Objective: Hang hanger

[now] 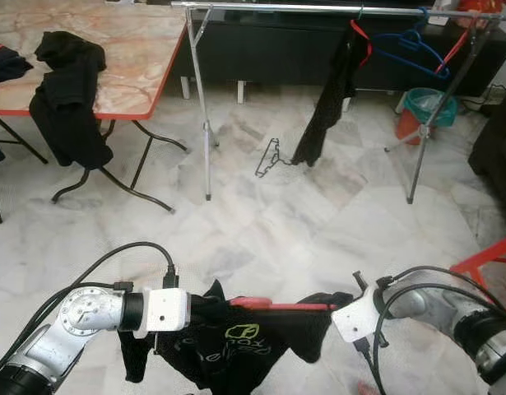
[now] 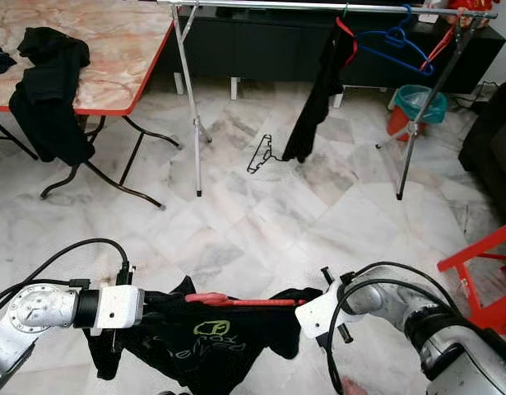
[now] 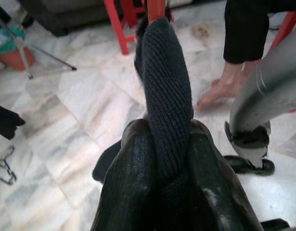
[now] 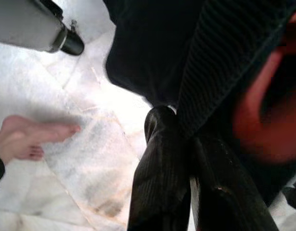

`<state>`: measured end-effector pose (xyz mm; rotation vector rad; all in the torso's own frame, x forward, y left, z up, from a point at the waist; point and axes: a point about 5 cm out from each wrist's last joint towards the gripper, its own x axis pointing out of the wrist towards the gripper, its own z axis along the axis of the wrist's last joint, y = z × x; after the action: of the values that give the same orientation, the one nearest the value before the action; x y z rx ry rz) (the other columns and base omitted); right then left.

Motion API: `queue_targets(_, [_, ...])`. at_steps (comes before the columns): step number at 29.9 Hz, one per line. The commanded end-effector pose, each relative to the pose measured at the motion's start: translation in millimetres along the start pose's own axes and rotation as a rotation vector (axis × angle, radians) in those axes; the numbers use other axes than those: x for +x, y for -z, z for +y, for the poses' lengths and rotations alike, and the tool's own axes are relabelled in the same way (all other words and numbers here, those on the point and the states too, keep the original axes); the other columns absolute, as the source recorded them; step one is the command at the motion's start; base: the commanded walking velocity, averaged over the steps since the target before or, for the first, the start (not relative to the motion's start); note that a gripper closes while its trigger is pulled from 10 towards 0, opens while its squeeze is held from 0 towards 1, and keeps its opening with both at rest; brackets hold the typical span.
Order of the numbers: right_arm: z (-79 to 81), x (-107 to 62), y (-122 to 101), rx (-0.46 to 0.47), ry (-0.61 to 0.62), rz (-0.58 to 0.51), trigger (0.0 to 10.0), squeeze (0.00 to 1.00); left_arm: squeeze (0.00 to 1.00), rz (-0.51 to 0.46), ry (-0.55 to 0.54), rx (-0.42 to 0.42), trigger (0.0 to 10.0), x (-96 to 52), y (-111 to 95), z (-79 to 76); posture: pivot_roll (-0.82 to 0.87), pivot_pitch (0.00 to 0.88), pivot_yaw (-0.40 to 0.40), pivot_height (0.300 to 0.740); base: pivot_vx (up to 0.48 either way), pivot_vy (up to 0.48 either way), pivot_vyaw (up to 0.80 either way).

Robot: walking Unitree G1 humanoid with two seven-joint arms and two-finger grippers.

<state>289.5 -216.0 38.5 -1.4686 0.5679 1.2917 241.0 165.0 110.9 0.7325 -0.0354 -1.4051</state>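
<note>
Red hanger (image 1: 273,305) with black shirt (image 1: 228,346), low, far from rack (image 1: 335,8), pinched by left gripper (image 3: 168,159) and right gripper (image 4: 188,144); might slip off if tipped.

Both silver arms reach inward low in front of the robot, wrists facing each other across a black garment (image 1: 228,341). The left gripper (image 3: 167,159) has its two black fingers (image 3: 131,178) pinched tight on a ribbed fold of that garment. The right gripper (image 4: 188,159) likewise clamps the cloth between its closed fingers (image 4: 157,178), forearm angled in from the right.
</note>
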Motion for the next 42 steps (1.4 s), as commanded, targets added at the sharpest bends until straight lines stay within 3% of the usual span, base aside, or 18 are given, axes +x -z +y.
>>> queue_targets(1, [42.4,-4.8,38.8,0.161,-0.126,0.185,0.0,0.00,0.00,-0.013,-0.072,0.013,10.0,-18.5,-5.7,15.1,0.02,0.090,-0.056,0.740,0.000,0.000,0.00])
queue_targets(8, [58.7,3.5,35.3,0.209,-0.142,0.173,0.0,0.00,0.00,-0.075,-0.118,-0.048,10.0,-18.0,-11.5,21.7,0.02,0.088,-0.056,0.740,0.000,0.000,0.00])
queue_targets(14, [51.7,16.6,15.3,0.286,-0.072,0.070,0.0,0.00,0.00,-0.159,-0.211,-0.112,10.0,-9.9,-18.9,31.3,0.02,0.088,-0.056,0.740,0.000,0.000,0.00])
queue_targets(15, [47.9,23.0,5.5,0.331,-0.034,0.025,0.0,0.00,0.00,-0.191,-0.246,-0.149,10.0,-6.4,-21.3,34.0,0.02,0.087,-0.056,0.740,0.000,0.000,0.00])
queue_targets(18, [39.5,30.0,-7.2,0.408,0.040,-0.040,0.0,0.00,0.00,-0.189,-0.256,-0.155,10.0,-0.5,-20.6,32.8,0.02,0.087,-0.055,0.740,0.000,0.000,0.00])
queue_targets(19, [37.6,31.5,-10.6,0.429,0.055,-0.061,3.6,0.00,0.00,-0.187,-0.258,-0.157,10.0,1.2,-20.1,32.0,0.02,0.087,-0.055,0.740,0.000,0.000,0.00])
queue_targets(20, [31.9,34.9,-19.8,0.501,0.096,-0.128,10.0,0.00,0.00,-0.183,-0.277,-0.167,10.0,6.4,-17.9,30.6,0.02,0.088,-0.055,0.740,0.000,0.000,0.00])
queue_targets(32, [17.0,38.5,-39.1,0.672,0.178,-0.291,10.0,0.00,0.00,-0.160,-0.384,-0.242,10.0,25.3,-12.9,27.2,0.02,0.080,-0.055,0.740,0.000,0.000,0.00])
queue_targets(33, [16.9,38.8,-39.9,0.677,0.176,-0.295,10.0,1.00,0.00,-0.165,-0.392,-0.243,10.0,26.1,-13.4,27.9,0.02,0.080,-0.055,0.740,0.000,0.000,0.00])
queue_targets(42, [18.0,37.6,-44.4,0.651,0.148,-0.331,10.0,1.00,0.00,-0.162,-0.387,-0.242,10.0,28.3,-14.9,26.9,0.02,0.069,-0.041,0.740,0.000,0.000,0.00])
